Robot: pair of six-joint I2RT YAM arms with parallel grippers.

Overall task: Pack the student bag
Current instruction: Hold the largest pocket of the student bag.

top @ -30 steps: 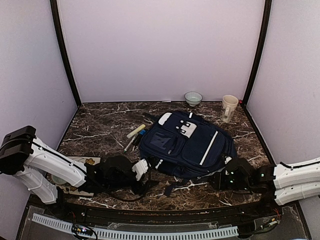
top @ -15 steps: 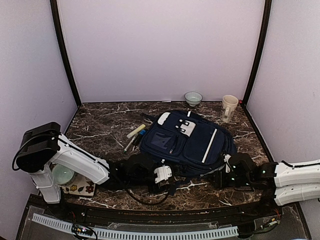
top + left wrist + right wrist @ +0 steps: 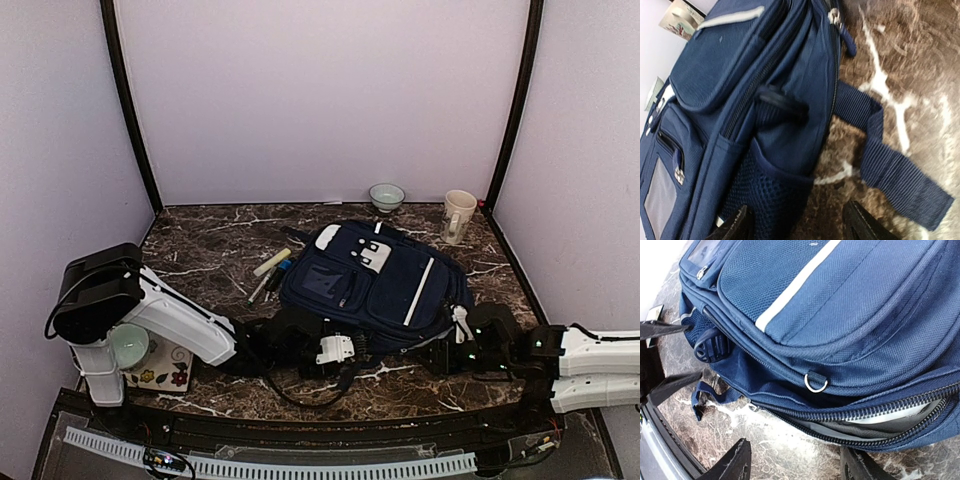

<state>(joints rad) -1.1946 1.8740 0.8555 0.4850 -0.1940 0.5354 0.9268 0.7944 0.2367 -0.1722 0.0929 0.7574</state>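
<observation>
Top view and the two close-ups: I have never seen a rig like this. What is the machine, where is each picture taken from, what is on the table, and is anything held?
This is a robot with two arms bolted at the near edge of a marble table. Each arm ends in a two-fingered claw. The wide picture comes from a fixed camera above and behind the arms. The close-ups come from cameras on the wrists, so each shows its own dark fingertips at the bottom. On the table lie a navy backpack with some pens beside it, and a small bowl and a mug at the back. The left claw and the right claw are both open at the backpack's near side. Neither holds anything.
</observation>
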